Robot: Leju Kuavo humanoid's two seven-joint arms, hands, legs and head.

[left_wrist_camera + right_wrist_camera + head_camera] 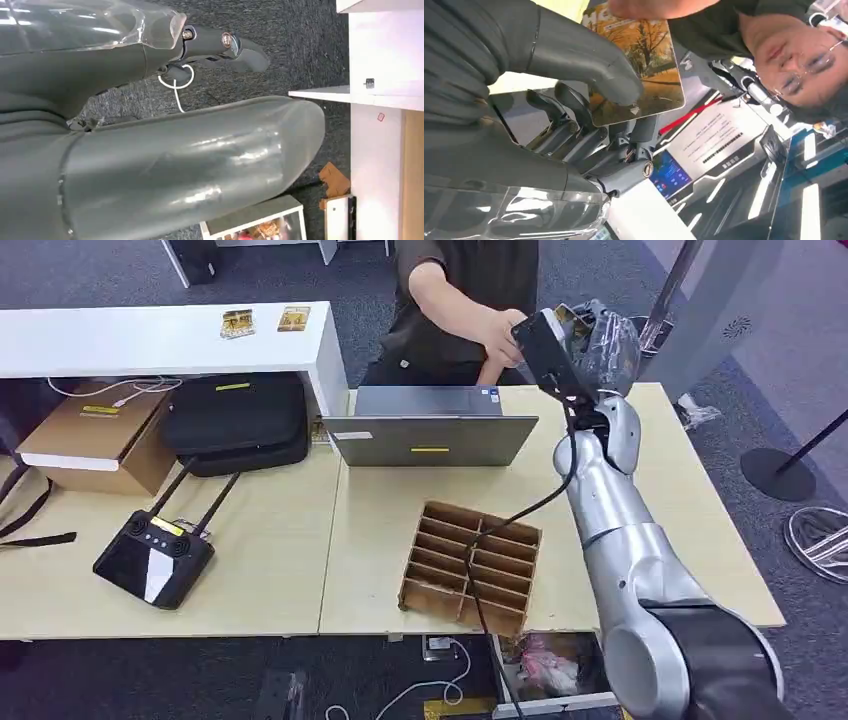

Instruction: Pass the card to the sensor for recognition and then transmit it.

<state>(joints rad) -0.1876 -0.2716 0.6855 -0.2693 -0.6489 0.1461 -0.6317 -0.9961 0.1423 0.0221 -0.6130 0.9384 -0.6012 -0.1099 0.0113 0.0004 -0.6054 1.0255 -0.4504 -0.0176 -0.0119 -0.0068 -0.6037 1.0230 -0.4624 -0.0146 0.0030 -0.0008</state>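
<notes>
Handover step: right hand (574,95) thumb-and-fingers pinches glossy autumn-tree photo card (644,65) past tabletop's far edge, person's hand (497,335) on it; next, release.

Even, bright indoor light; soft shadows on bench (300,580). Glare streaks on clear wrist cover (514,210). Close thumb (190,165) blurred.

— What's the room like?
— Dark grey carpet (100,270) all round a pale wooden bench (300,550).
— Other furniture?
— A white counter (130,340) at the bench's far left side.
</notes>
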